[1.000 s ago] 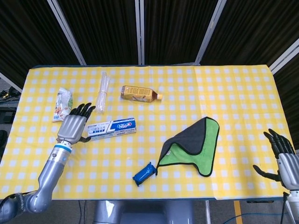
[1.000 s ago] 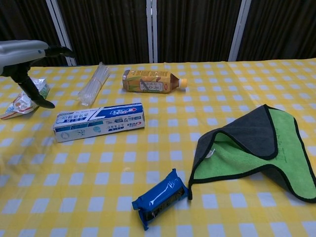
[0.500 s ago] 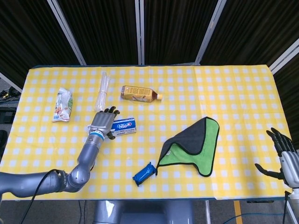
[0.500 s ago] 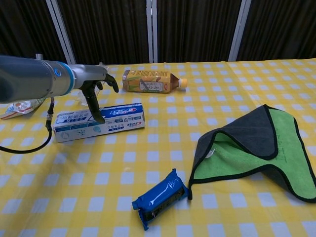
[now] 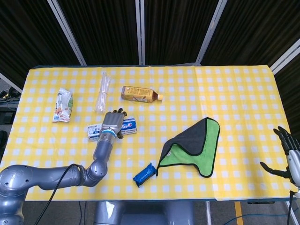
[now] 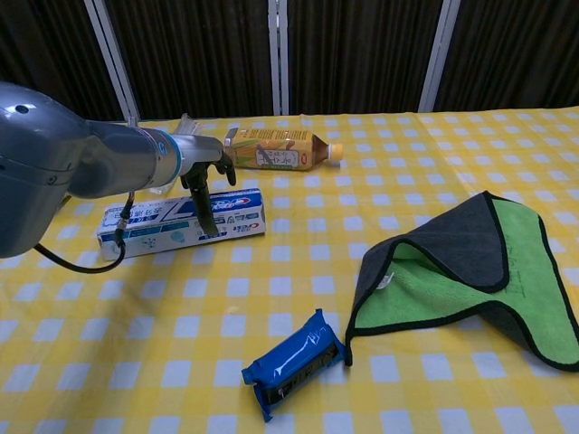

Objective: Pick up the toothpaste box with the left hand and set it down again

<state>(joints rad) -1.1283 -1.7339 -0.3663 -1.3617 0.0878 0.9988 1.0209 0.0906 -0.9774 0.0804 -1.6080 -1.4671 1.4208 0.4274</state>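
Note:
The toothpaste box (image 5: 130, 125) (image 6: 149, 230), white and blue, lies flat on the yellow checked table at centre left. My left hand (image 5: 114, 123) (image 6: 204, 169) hovers over the middle of the box with its fingers stretched across the top. In the chest view its thumb (image 6: 207, 213) reaches down the box's front face. I cannot tell whether it touches the box. Nothing is gripped and the box is not lifted. My right hand (image 5: 290, 157) hangs at the table's right front corner with fingers spread and empty; the chest view does not show it.
A tea bottle (image 5: 140, 94) (image 6: 280, 149) lies just behind the box. A clear plastic packet (image 5: 102, 92) and a snack packet (image 5: 63, 104) lie to the back left. A blue packet (image 5: 144, 174) (image 6: 294, 363) and a folded green-grey cloth (image 5: 194, 145) (image 6: 470, 271) lie to the front right.
My left hand has moved rightwards from the box's left end to above its middle. The box has not moved. The right hand has shifted slightly towards the right edge.

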